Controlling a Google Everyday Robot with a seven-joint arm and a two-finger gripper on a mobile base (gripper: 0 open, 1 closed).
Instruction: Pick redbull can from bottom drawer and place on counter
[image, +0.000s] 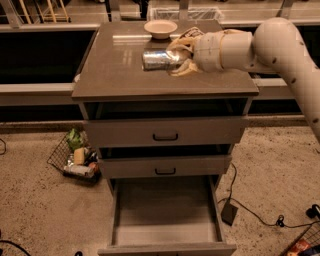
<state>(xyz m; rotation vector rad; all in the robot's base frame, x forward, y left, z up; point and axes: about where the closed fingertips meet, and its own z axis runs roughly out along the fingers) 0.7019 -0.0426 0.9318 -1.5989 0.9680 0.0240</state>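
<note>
The redbull can (159, 60) is a slim silvery can held lying on its side over the middle of the counter (115, 70). My gripper (181, 56) is shut on the can's right end, its arm reaching in from the right. I cannot tell whether the can touches the counter top. The bottom drawer (167, 210) is pulled out below, with a plain grey floor and nothing in it. The chip bag is hidden behind my arm.
A shallow cream bowl (160, 28) stands at the back of the counter. Two upper drawers with black handles (165, 136) are slightly open. A wire basket of items (75, 157) lies on the floor at left. A cable and black box (229, 212) lie at right.
</note>
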